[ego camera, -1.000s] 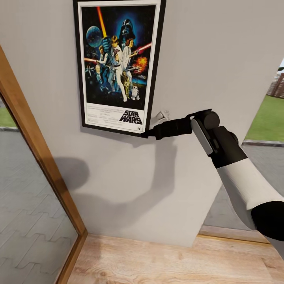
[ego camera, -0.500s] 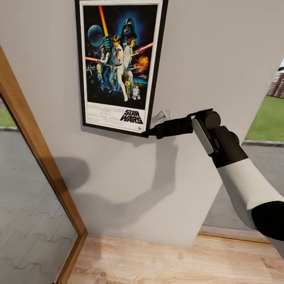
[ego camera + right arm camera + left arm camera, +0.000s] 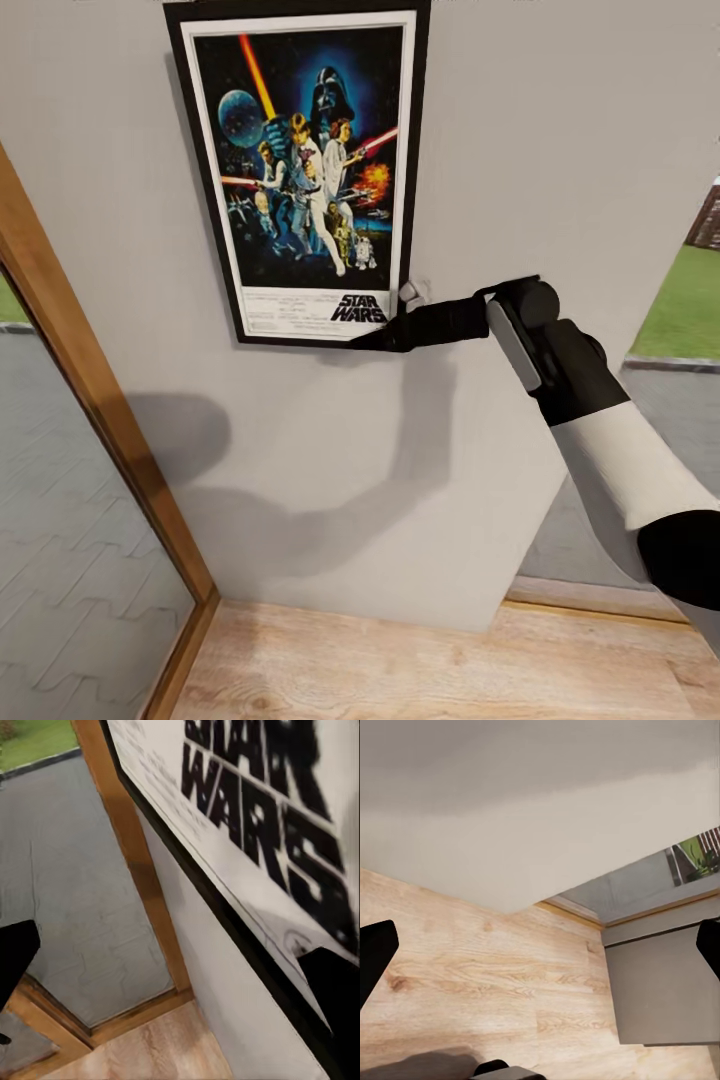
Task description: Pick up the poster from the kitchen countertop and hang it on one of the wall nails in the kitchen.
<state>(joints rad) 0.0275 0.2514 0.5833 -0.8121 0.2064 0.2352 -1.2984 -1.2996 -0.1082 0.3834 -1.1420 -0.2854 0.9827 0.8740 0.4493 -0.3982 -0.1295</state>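
The poster [image 3: 305,170], black-framed with a white border and a Star Wars title strip at its lower end, lies flat against the pale wall, slightly tilted. My right gripper [image 3: 375,340] is at its lower right corner. In the right wrist view the gripper [image 3: 172,975] is open, its fingers spread wide, and one fingertip [image 3: 334,997] overlaps the poster [image 3: 247,817] frame's corner. A small white wall nail [image 3: 411,292] sticks out beside the poster's right edge. My left gripper [image 3: 540,949] hangs open over the wooden floor, holding nothing. The kitchen countertop is out of view.
A tall wood-framed window [image 3: 70,360] stands at the left of the wall, with paving outside. Another glazed opening [image 3: 670,330] at the right shows grass. Light wooden floor [image 3: 400,670] runs along the wall's base.
The poster has swung on the wall: its lower end moved right and its top corner left, so it tilts less. My right arm has barely moved.
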